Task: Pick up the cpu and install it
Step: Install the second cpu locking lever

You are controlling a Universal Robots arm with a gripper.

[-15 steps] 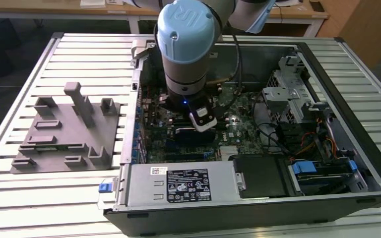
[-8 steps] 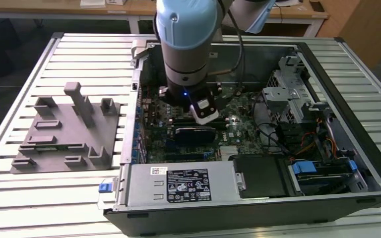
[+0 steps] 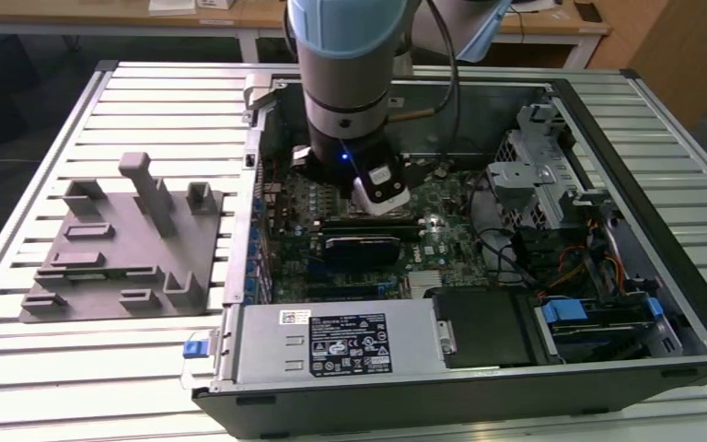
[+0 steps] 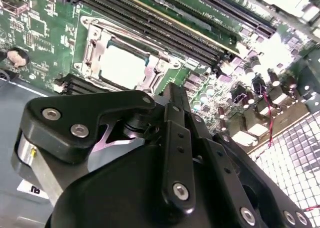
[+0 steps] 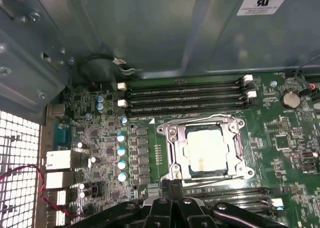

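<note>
The cpu, a pale silver-grey square, lies flat inside the metal socket frame on the green motherboard; the second wrist view shows the cpu inside the same frame. My gripper hovers just beside the socket, above the board, its black fingers together with nothing between them. In the second wrist view the gripper tip points at the frame's edge. From the exterior view the gripper hangs inside the open computer case, over the middle of the board.
Memory slots run along both sides of the socket. A black glossy module lies just in front of the gripper. The grey fixture sits on the slatted table at the exterior view's left. A drive cage and cables fill the case's right side.
</note>
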